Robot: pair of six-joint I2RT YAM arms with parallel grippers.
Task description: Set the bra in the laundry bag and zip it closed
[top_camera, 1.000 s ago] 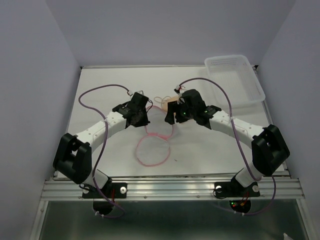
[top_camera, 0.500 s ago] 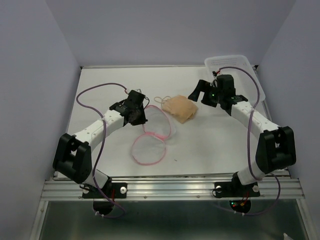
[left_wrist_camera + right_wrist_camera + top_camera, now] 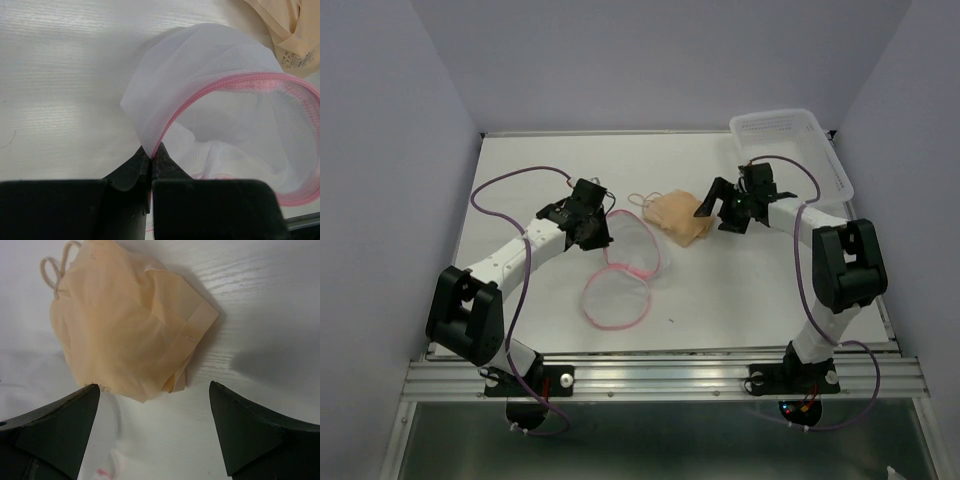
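The tan bra (image 3: 680, 216) lies crumpled on the table, just right of the laundry bag (image 3: 631, 246), whose white mesh and pink zipper rim lie open in two lobes. My left gripper (image 3: 603, 236) is shut on the bag's pink rim at its left edge; the left wrist view shows the pinch (image 3: 151, 152), the bag (image 3: 220, 105) and a corner of the bra (image 3: 285, 25). My right gripper (image 3: 717, 214) is open and empty, just right of the bra. In the right wrist view the bra (image 3: 125, 325) lies ahead of the spread right gripper (image 3: 155, 390).
A clear plastic basket (image 3: 790, 150) stands at the back right corner. The bag's lower lobe (image 3: 617, 300) lies toward the table's front. Purple cables loop off both arms. Walls close in the left, back and right.
My right gripper drew away from the bag's rim, swung right toward the basket, then came back beside the bra. The bra still lies on the table. My left gripper kept its hold on the rim.
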